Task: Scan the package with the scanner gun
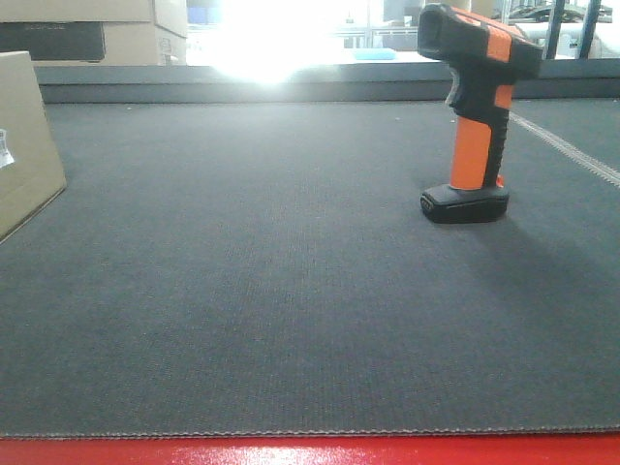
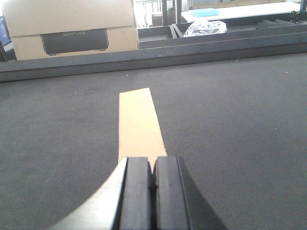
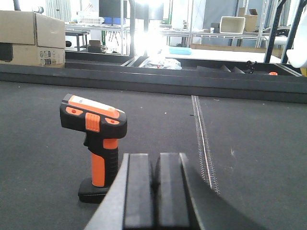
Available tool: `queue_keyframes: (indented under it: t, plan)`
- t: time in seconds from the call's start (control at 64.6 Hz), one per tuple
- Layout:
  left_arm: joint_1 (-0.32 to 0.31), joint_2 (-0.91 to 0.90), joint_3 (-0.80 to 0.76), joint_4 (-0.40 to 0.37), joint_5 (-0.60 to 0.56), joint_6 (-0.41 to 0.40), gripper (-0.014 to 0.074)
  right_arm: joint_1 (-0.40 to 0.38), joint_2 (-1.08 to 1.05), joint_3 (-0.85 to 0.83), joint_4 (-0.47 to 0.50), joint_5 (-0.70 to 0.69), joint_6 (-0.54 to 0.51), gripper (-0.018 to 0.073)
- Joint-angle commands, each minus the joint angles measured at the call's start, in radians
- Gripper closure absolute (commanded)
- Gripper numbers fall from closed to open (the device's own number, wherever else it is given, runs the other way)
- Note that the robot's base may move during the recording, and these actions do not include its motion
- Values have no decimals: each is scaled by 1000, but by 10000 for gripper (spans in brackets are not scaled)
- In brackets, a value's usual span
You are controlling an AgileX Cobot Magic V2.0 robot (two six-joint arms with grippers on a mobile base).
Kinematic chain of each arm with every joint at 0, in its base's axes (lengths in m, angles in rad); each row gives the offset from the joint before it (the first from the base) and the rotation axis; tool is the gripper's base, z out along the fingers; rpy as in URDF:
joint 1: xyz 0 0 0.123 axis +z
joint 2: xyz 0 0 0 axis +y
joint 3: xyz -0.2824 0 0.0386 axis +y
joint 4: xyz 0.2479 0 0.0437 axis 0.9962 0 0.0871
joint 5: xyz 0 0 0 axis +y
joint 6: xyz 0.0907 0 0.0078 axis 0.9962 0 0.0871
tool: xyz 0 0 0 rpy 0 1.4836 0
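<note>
Both sets of jaws pressed together, empty. Scanner gun point(image 3: 97, 149) upright on desk point(image 3: 249, 143), just ahead-left of right jaws; package point(image 2: 139, 125) directly ahead of left jaws. Best spread right jaws, grip orange handle squarely.

1. Left gripper point(image 2: 152, 184): I see it only in the left wrist view, at the bottom edge of the picture. Its two black fingers point(image 2: 136, 191) lie pressed together side by side, with no gap between the pads. A pale metal flank runs down to the lower left of them. It points straight forward, level and low.
2. Right gripper point(image 3: 154, 184): I see it only in the right wrist view, again at the bottom edge. Its black fingers point(image 3: 139, 189) meet along a thin seam, nothing between them. Pose level, pointing forward.
3. Arms and wrists: none appear in my front-facing view.
</note>
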Motion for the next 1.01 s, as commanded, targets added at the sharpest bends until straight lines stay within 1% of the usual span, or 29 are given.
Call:
queue_keyframes:
  t: [0.0,0.572,0.619,0.665,0.758,0.835,0.928,0.99]
  plan:
    - [-8,-6,0,0,-23,-2,707,-4,-4,3,-3,-10,-7,712]
    - [-8,-10,3,0,-26,-2,707,-4,-4,3,-3,-10,-7,712]
    - [-8,-20,5,8,-30,-2,707,-4,-4,3,-3,-10,-7,712]
    - [-8,-48,15,17,-26,-24,707,-4,-4,3,-3,-10,-7,712]
    - [-8,-144,58,42,-24,-95,707,-4,-4,3,-3,-10,-7,712]
    - [-8,-235,114,59,-24,-113,707,-4,-4,3,-3,-10,-7,712]
    - [-4,-352,209,59,-24,-123,707,-4,-4,3,-3,-10,-7,712]
    - [-4,-426,281,59,-24,-164,707,-4,-4,3,-3,-10,-7,712]
